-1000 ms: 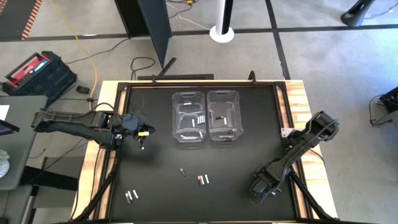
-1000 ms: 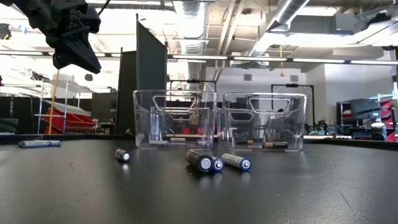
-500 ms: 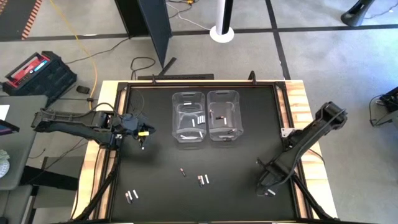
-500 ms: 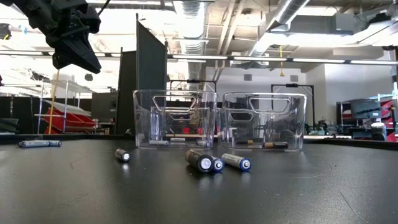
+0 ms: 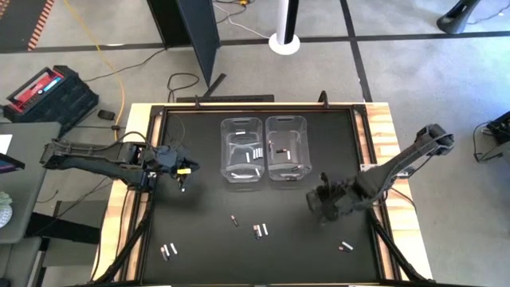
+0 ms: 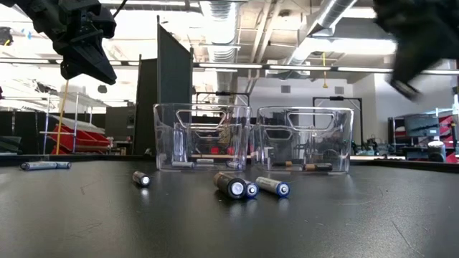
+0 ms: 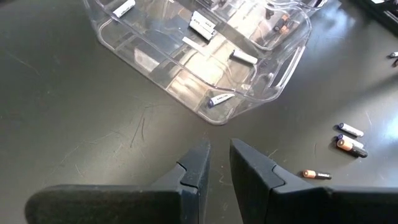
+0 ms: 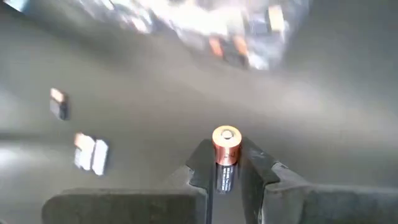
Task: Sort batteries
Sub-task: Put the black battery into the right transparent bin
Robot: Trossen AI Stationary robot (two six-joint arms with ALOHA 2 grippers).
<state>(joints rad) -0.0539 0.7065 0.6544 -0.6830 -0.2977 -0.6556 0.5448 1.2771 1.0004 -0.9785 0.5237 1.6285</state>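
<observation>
Counting two bins (image 5: 241, 127), several loose batteries (image 5: 260, 230), right tool (image 8: 226, 163) gripping another.

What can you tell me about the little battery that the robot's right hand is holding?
The battery is a small cylinder with a shiny copper-coloured top and a dark lower body, which looks like metal. It sits pinched between the two dark fingers of the right hand, with its copper end poking out past the fingertips. The hand holds it up above the black table, near the clear bins. Only the fingers touch it.
</observation>
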